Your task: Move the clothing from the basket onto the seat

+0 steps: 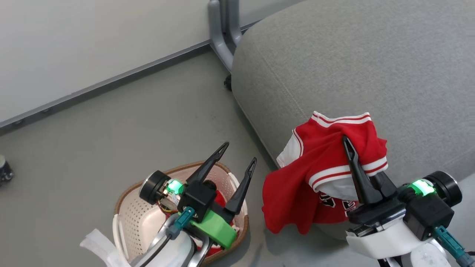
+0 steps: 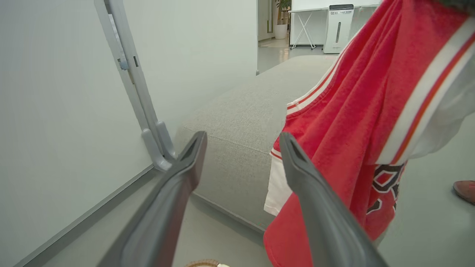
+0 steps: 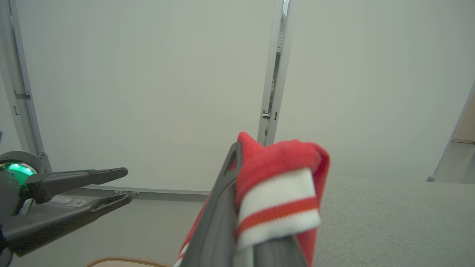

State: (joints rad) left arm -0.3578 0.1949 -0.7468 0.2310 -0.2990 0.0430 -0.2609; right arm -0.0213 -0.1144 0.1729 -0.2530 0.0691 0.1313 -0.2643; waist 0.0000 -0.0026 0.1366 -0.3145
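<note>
The largest item I see is the seat (image 1: pixel 352 66), a grey woven cushion with a rounded corner and a stitched seam, occupying the upper right of the head view. To its left are the grey floor (image 1: pixel 130 129) and a pale wall panel (image 1: pixel 74 44), with a grey metal leg (image 1: pixel 222 37) standing at the panel's base beside the seat corner. The clothing (image 1: pixel 319 174) is off the floor and outside the basket, suspended at the seat's near edge. Its upper folds overlap the cushion in the head view, and its lower part hangs down in front of the cushion's side. I cannot tell whether it rests on the seat. The garment is bright red soft fabric with white bands carrying a thin red stripe, a white panel at one side, and dark lettering partly hidden low on the front. The basket (image 1: pixel 126 222) sits on the floor left of the seat. It is cream perforated plastic with a brown woven-look rim, and more red fabric (image 1: pixel 221 200) lies inside it, mostly covered by my left arm. The right gripper (image 1: pixel 349 148) is pressed together on a bunched fold and striped cuff of the clothing, with one dark finger showing and the other under the cloth. The left gripper (image 1: pixel 240 151) is above the basket, its fingers spread and holding nothing.
</note>
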